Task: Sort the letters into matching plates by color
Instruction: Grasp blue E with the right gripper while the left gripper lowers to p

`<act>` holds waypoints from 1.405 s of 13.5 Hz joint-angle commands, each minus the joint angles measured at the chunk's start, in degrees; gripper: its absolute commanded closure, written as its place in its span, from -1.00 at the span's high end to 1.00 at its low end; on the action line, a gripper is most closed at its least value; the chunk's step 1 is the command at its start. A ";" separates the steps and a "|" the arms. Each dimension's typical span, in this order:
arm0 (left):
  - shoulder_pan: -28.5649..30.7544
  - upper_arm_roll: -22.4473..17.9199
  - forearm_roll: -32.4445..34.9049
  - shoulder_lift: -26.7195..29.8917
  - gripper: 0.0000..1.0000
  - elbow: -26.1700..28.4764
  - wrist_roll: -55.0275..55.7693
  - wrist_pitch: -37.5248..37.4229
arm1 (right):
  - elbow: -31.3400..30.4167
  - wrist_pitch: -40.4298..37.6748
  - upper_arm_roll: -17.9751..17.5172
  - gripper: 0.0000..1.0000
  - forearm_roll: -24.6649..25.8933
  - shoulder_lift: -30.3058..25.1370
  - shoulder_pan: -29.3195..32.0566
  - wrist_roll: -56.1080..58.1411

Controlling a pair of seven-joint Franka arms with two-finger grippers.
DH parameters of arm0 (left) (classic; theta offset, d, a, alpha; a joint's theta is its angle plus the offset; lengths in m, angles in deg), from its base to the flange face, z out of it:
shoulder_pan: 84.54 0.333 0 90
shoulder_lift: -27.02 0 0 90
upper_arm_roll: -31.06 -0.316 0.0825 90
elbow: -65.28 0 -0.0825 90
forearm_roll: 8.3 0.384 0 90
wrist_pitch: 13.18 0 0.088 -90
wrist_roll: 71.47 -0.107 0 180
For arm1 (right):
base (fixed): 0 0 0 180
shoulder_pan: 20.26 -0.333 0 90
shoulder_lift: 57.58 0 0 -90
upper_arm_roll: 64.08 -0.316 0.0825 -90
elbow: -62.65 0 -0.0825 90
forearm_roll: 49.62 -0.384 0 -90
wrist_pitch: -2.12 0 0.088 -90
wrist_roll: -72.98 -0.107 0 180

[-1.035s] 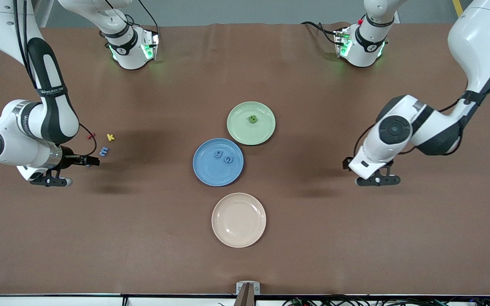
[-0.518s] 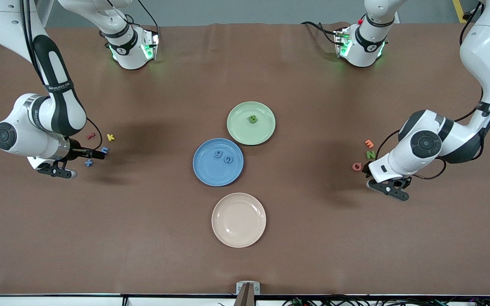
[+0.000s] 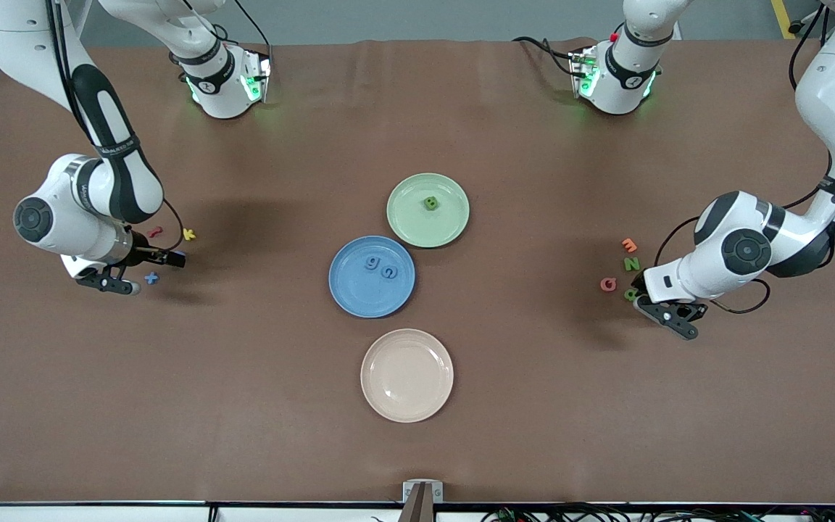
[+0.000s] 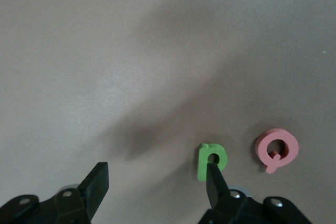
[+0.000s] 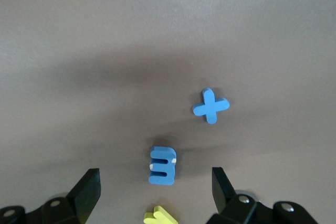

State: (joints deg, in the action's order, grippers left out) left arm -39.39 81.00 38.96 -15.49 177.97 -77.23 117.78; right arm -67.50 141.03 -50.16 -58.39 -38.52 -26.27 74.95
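Observation:
The blue plate [image 3: 351, 299] holds two blue letters [image 3: 380, 267]. Beside it, the light green plate [image 3: 454, 223] holds one green letter [image 3: 430, 204]. My right gripper [image 3: 156, 272] hangs open low over the table at the right arm's end. A blue letter [image 5: 163, 166] lies between its fingers, untouched, and a blue plus [image 3: 151, 278] [image 5: 210, 105] lies close by. My left gripper [image 3: 660, 308] [image 4: 156, 179] is open at the left arm's end. One of its fingertips [image 4: 214, 174] overlaps a green letter [image 4: 211, 160] [image 3: 630, 294]. Another green letter [image 3: 631, 264] lies nearby.
A cream-beige plate [image 3: 406, 406] sits nearer the front camera than the blue one. A red letter [image 3: 154, 232] and a yellow letter [image 3: 188, 234] lie by my right gripper. An orange letter [image 3: 629, 244] and a pink letter [image 3: 608, 284] [image 4: 276, 149] lie by my left gripper.
Both arms have shifted and come down over their letter clusters. The left arm moved toward its end of the table, uncovering the letters there. The blue plus came into sight by the right gripper.

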 commanded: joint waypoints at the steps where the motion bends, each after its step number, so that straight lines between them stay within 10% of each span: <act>1: -0.15 0.69 0.03 0.50 0.61 1.21 1.78 0.88 | -1.42 2.33 0.06 0.66 0.86 0.44 -0.58 -0.83; 10: -0.33 0.87 0.37 0.94 0.46 3.68 7.69 0.79 | -2.57 7.25 -0.03 0.34 0.94 2.55 -0.49 -0.66; 19: -0.76 0.69 0.99 0.50 0.33 3.68 7.69 0.97 | -2.66 8.57 -0.20 -0.46 0.86 3.52 -0.49 -0.74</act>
State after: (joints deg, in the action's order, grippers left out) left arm -40.08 81.65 38.96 -15.66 180.85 -70.42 118.03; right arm -69.20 147.98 -50.53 -58.28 -35.40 -26.52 74.96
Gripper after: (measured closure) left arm 0.330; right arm 0.670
